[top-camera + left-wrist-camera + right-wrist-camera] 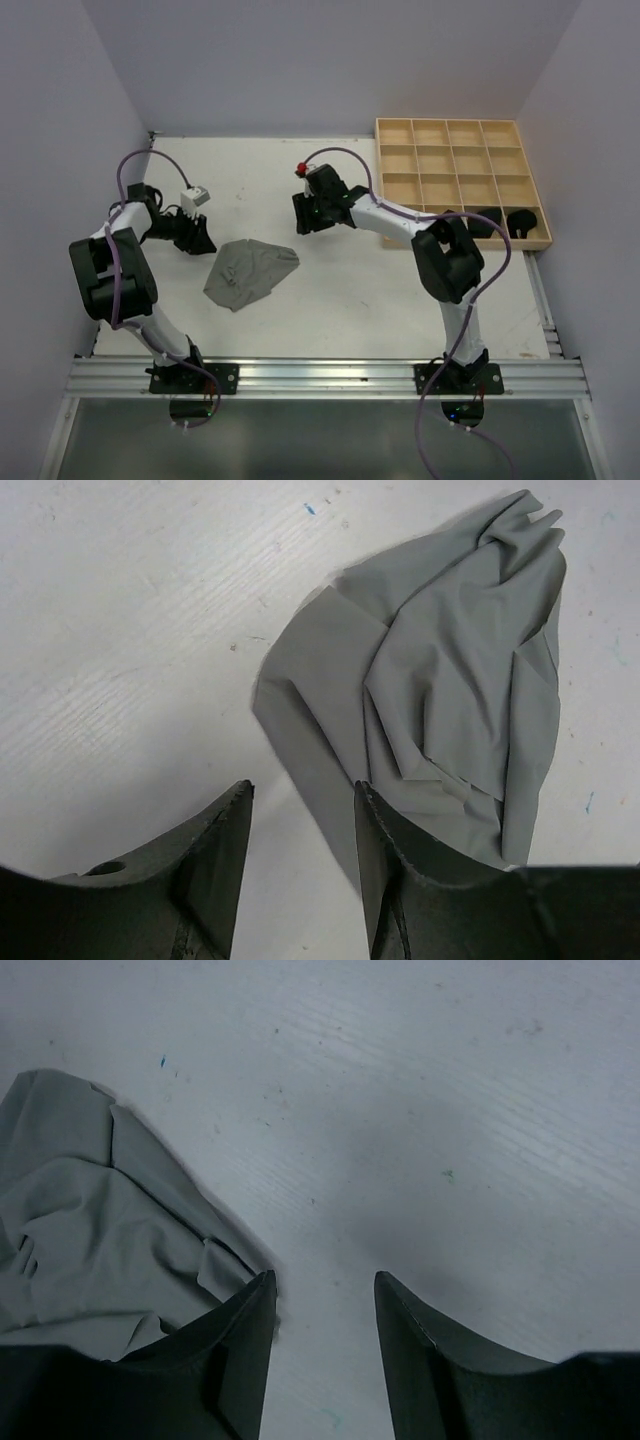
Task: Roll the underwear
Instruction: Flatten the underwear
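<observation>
A plain grey underwear (250,272) lies crumpled on the white table between the two arms. In the left wrist view the underwear (450,690) spreads ahead and to the right of my left gripper (300,788), whose jaws stand apart over bare table with nothing between them. My left gripper (198,238) sits just left of the cloth. My right gripper (306,222) hovers to its upper right. The right wrist view shows the underwear (90,1230) at the left, beside the left finger. The right gripper (322,1278) is open and empty.
A wooden grid tray (447,121) stands at the back right. Two dark rolled bundles (487,222) (524,220) sit in its nearest row. The right arm's elbow (447,258) is just in front of the tray. An aluminium rail (320,377) runs along the near edge.
</observation>
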